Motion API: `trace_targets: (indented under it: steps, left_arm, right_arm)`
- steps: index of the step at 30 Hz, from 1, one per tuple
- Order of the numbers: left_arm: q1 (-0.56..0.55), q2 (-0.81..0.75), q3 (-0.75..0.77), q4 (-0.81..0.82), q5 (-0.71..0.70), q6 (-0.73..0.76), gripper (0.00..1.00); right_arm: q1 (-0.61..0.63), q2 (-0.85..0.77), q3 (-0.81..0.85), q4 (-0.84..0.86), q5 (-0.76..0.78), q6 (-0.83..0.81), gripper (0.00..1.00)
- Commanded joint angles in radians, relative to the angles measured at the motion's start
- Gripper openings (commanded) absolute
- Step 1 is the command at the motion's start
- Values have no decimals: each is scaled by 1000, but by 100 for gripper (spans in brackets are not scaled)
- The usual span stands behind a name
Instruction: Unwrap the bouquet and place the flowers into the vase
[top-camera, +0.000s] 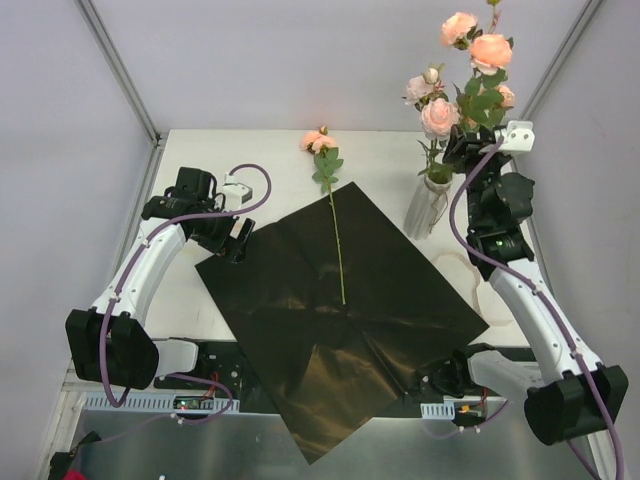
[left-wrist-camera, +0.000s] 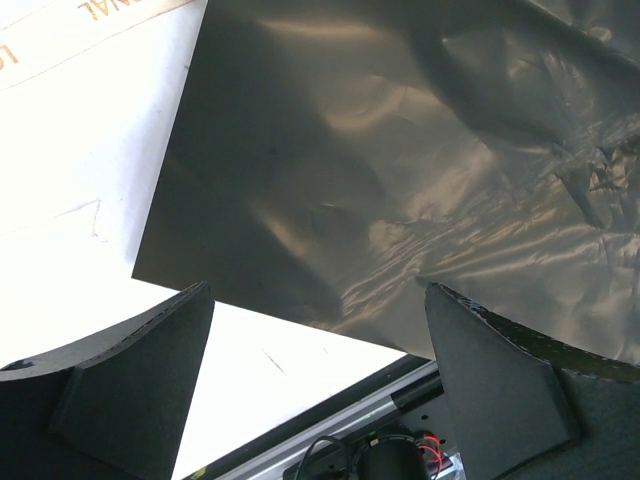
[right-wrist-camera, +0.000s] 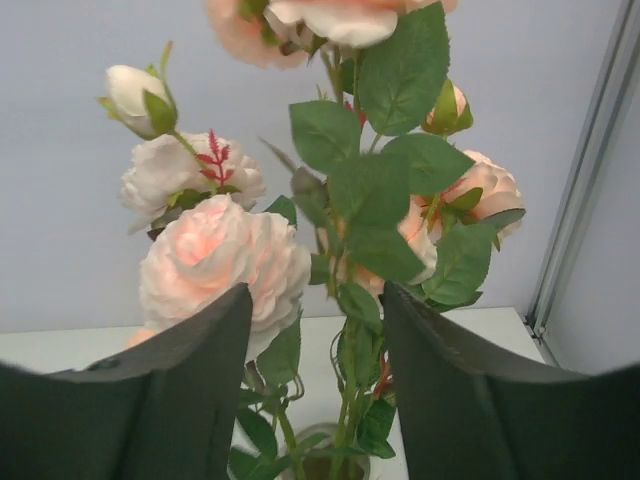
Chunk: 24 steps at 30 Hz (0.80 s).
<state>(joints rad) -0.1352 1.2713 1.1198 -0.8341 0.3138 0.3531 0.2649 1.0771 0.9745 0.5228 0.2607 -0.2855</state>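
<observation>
The bouquet is unwrapped. Its glossy black paper (top-camera: 340, 310) lies spread flat across the middle of the table. One of the flowers (top-camera: 335, 225) lies on the paper, its peach bloom (top-camera: 320, 141) pointing to the far edge. The clear vase (top-camera: 425, 205) stands at the back right with several roses (top-camera: 470, 60) in it. My right gripper (top-camera: 465, 150) is open just above the vase rim (right-wrist-camera: 325, 465), and the green stems (right-wrist-camera: 350, 400) rise between its fingers without being pinched. My left gripper (top-camera: 235, 240) is open and empty at the paper's left corner (left-wrist-camera: 150, 265).
White table (left-wrist-camera: 80, 200) inside a white-walled enclosure with metal corner posts (top-camera: 120, 70). The paper's near corner (top-camera: 320, 440) hangs over the table's front edge and the metal rail there. Both arm bases and their cables sit at that edge.
</observation>
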Motion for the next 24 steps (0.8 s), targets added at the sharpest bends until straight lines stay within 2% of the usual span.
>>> trace_targets:
  steps: [1, 3, 6, 10, 18, 22, 24]
  left_arm:
    - [14, -21, 5, 9, 36, -19, 86]
    - [13, -21, 6, 13, 41, -23, 86]
    - [13, -18, 6, 21, 39, -28, 86]
    - [13, -10, 5, 29, 41, -32, 87]
    - [13, -32, -9, 30, 24, -19, 87]
    - [14, -38, -18, 30, 15, -13, 87]
    - [14, -38, -21, 32, 11, -11, 87]
  right_arm:
    - [52, -94, -22, -49, -14, 59, 62]
    - [109, -123, -30, -76, 5, 36, 68]
    - [205, -143, -31, -142, 2, 26, 69]
    - [350, -45, 4, -289, 14, 8, 69]
    - [439, 401, 246, -553, -101, 100, 66]
    - [438, 596, 392, -683, -80, 118, 63]
    - [439, 684, 424, -693, -54, 121, 62]
